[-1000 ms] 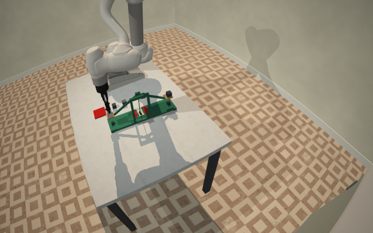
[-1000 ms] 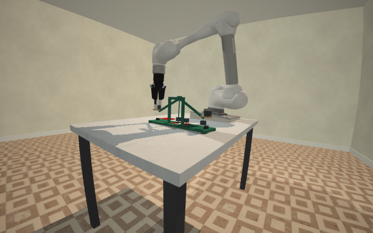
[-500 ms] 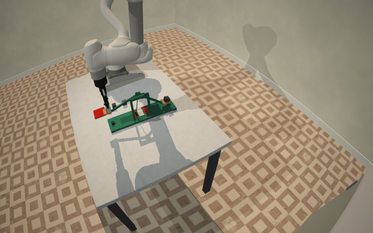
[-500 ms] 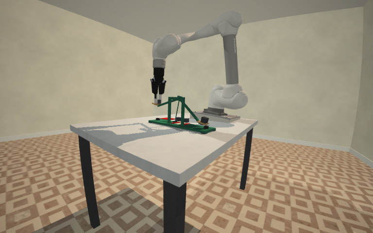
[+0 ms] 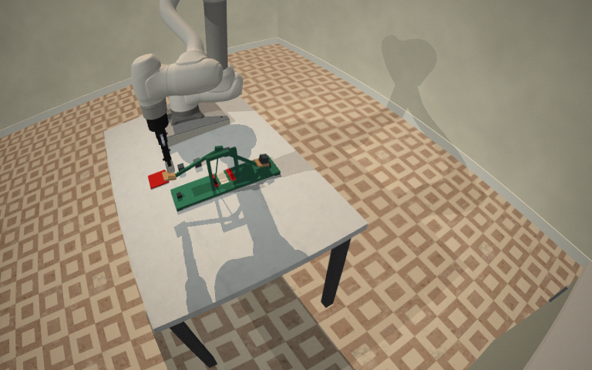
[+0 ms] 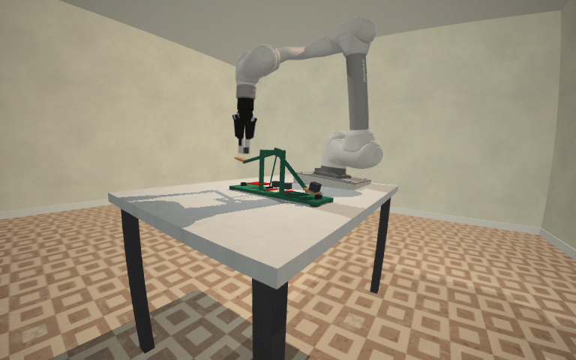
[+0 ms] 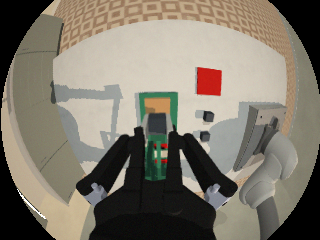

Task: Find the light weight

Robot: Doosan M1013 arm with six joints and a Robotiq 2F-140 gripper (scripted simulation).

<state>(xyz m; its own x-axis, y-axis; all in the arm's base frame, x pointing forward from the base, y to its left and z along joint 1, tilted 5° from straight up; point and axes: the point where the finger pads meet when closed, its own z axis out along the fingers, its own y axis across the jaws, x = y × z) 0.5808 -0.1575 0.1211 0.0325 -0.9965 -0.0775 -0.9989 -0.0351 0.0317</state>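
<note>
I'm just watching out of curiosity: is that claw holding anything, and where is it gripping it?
Yes. The claw grips a small grey block by two opposite sides, between its fingertips, just above the scale's raised tan pan.

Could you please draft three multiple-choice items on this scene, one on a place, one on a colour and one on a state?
1. Where does the weight on the balance sit?
A) on the lowered pan
B) on the raised pan
C) on the red dish

2. What colour is the balance's base?
A) blue
B) green
C) yellow

3. What is the hand doing?
A) open, empty
B) shut on nothing
C) shut on a weight

Answers:
1 A: a dark weight rests on the low pan.
2 B: the base is green.
3 C: the hand grips a small weight above the raised pan.
</note>
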